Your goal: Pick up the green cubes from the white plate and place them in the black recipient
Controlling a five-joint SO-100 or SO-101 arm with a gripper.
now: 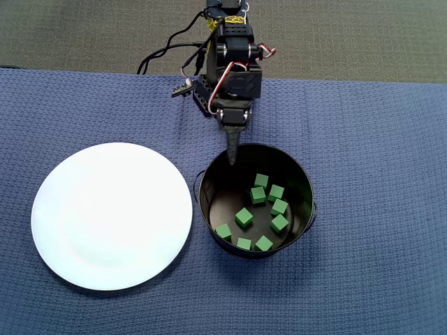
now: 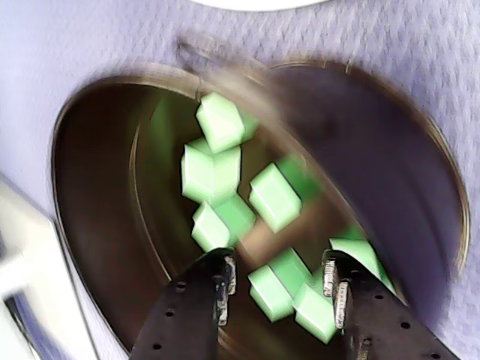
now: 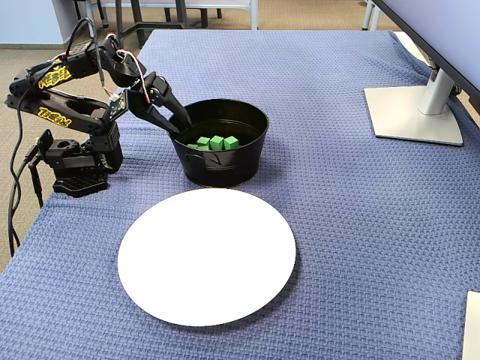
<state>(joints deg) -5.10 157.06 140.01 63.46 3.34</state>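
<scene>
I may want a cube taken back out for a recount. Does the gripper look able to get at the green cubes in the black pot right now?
Probably yes. The gripper hangs at the black pot's open rim, jaws slightly apart and empty, with the green cubes uncovered below. The tall wall may hinder reaching cubes lying against it.

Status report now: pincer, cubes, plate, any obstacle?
Pincer open, empty, over the black pot. Green cubes in the pot, nine by overhead count. White plate bare. Nothing in the way.

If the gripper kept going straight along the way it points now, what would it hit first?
Probably the green cubes on the floor of the black pot: the gripper points down into it, empty. Exact depth is unclear.
</scene>
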